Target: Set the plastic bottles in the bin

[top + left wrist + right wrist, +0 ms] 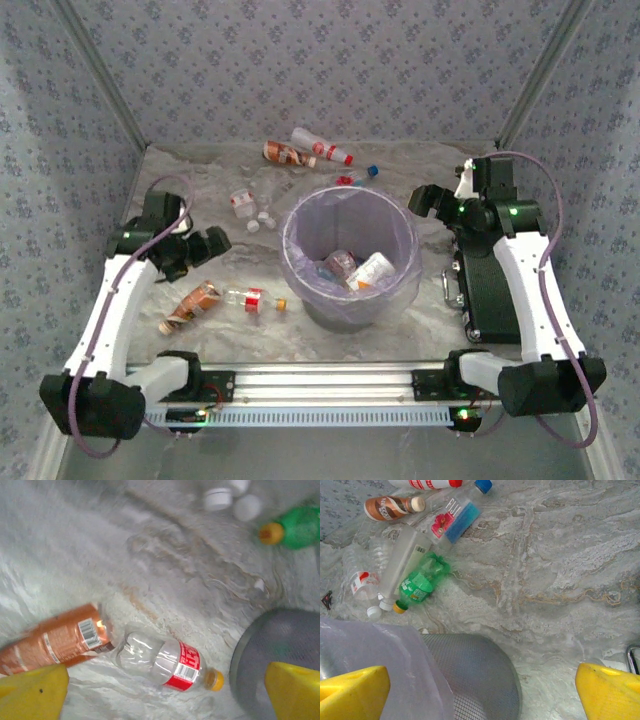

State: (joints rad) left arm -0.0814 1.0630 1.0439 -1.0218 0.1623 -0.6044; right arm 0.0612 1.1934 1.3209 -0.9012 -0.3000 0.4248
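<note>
Top external view: a large round bin lined with a translucent lavender plastic bag stands mid-table between the arms; two plastic bottles lie inside, partly hidden by the bag's wall.
Loose bottles: an orange-brown labelled bottle and a clear bottle with red label and orange cap lie left of the bin; a cluster beyond its far rim is too small to count.
Left gripper: jaws spread wide, holding nothing, above the table near the two left bottles.
Right gripper: jaws spread wide, holding nothing, near the bin's far right rim.
Cut off, left wrist view: the orange-brown bottle runs off the frame and partly behind a yellow finger; a green bottle is blurred and clipped at the edge; the bin is a blurred grey arc.
Cut off, right wrist view: a shiny metal piece at the right edge cannot be identified.
Surface: a crumpled grey-white marbled sheet covers the table; a black rectangular case lies under the right arm.
Room: blue-grey patterned fabric walls, with metal poles in the far corners.
</note>
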